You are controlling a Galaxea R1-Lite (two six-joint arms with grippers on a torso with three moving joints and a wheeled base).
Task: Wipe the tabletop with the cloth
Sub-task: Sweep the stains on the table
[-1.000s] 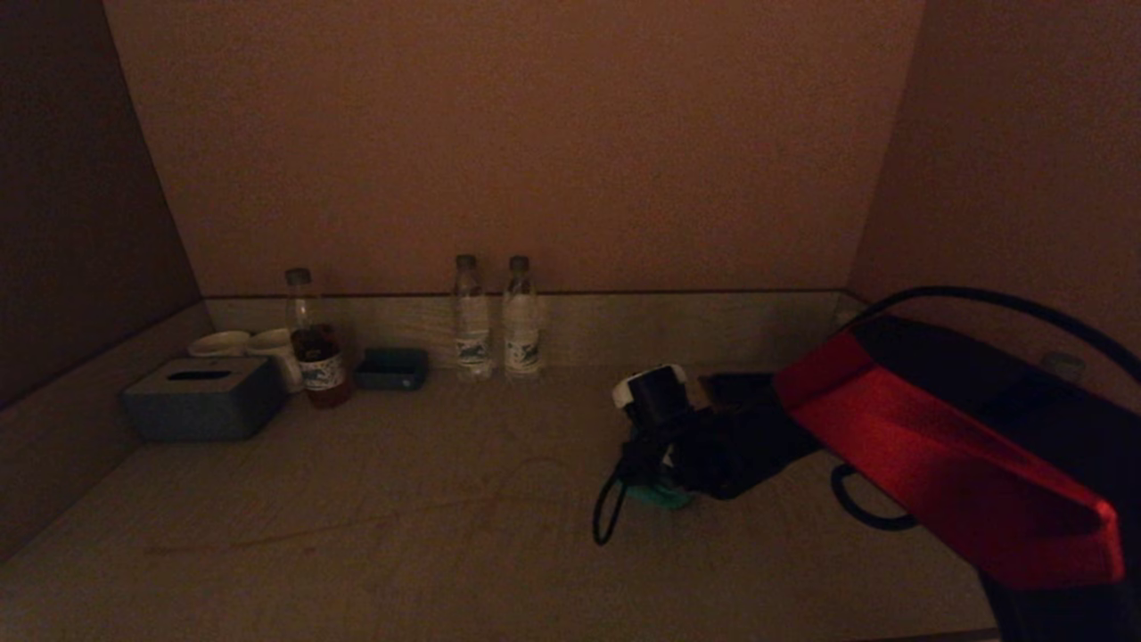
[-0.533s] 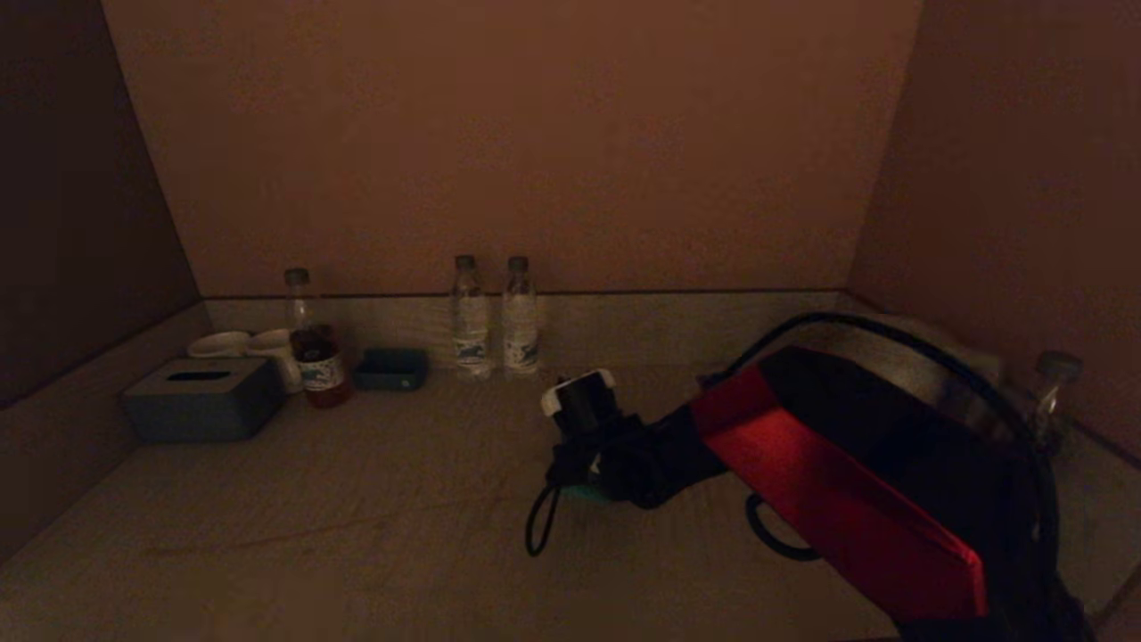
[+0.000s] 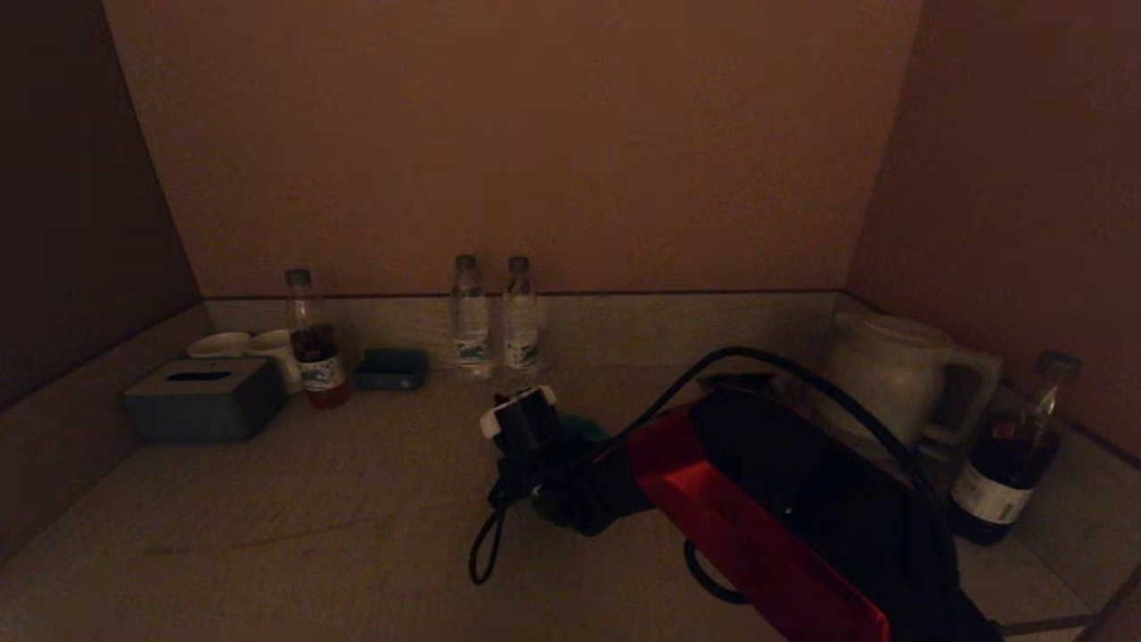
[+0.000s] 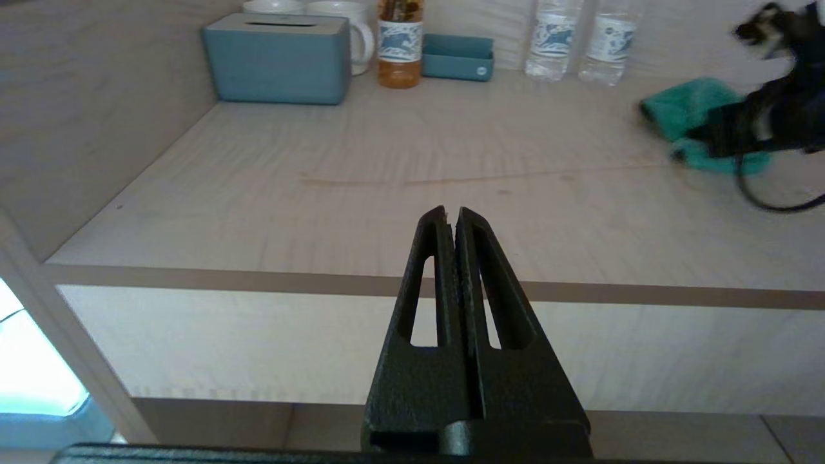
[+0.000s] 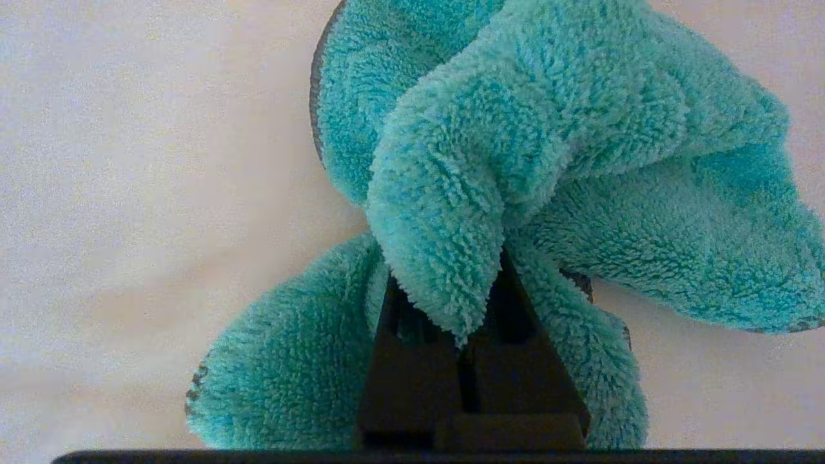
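My right gripper [image 3: 570, 486] is shut on the teal fleece cloth [image 5: 548, 148] and presses it on the pale wooden tabletop [image 3: 339, 517] near the middle. In the right wrist view the cloth bunches around and over the gripper [image 5: 467, 293], hiding the fingertips. A bit of the cloth [image 3: 584, 426] shows behind the gripper in the head view, and it shows in the left wrist view [image 4: 689, 109] too. My left gripper [image 4: 451, 216] is shut and empty, parked in front of the table's near edge, out of the head view.
At the back left stand a blue tissue box [image 3: 203, 398], white cups [image 3: 250, 343], a tea bottle [image 3: 312, 343] and a small blue tray [image 3: 392, 368]. Two water bottles [image 3: 493, 316] stand at the back middle. A kettle [image 3: 891, 374] and a dark bottle [image 3: 1007, 455] stand at the right.
My right arm has swept the cloth leftward across the tabletop, from right of centre to about the middle. The kettle and dark bottle at the right have come into view.
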